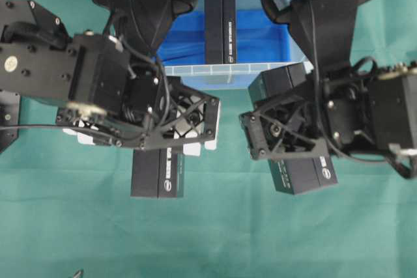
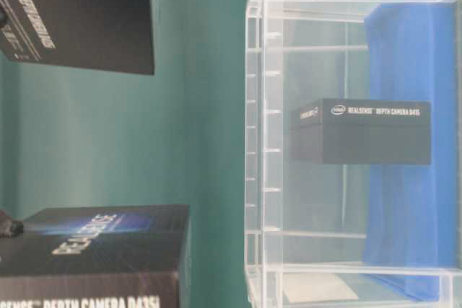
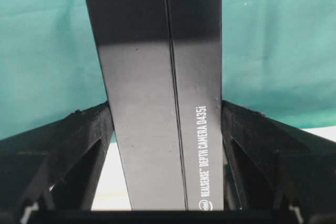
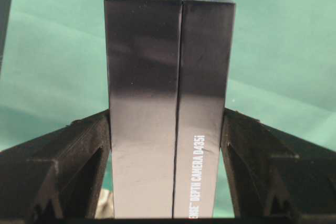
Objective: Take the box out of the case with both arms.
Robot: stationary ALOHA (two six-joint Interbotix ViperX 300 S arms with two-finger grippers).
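1. Black arms reach over green cloth, both clear of the case.
2. The overhead and table-level views show a third box inside the case.
3. Left gripper clamps one black box; right gripper clamps another box, jaws pressed against its sides.

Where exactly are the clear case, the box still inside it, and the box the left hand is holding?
clear case [image 1: 195,69]: overhead view, on its near rim.
box inside the case [image 1: 220,27]: overhead view, middle of its top face.
box in the left hand [image 3: 157,103]: left wrist view, middle of its dark side.
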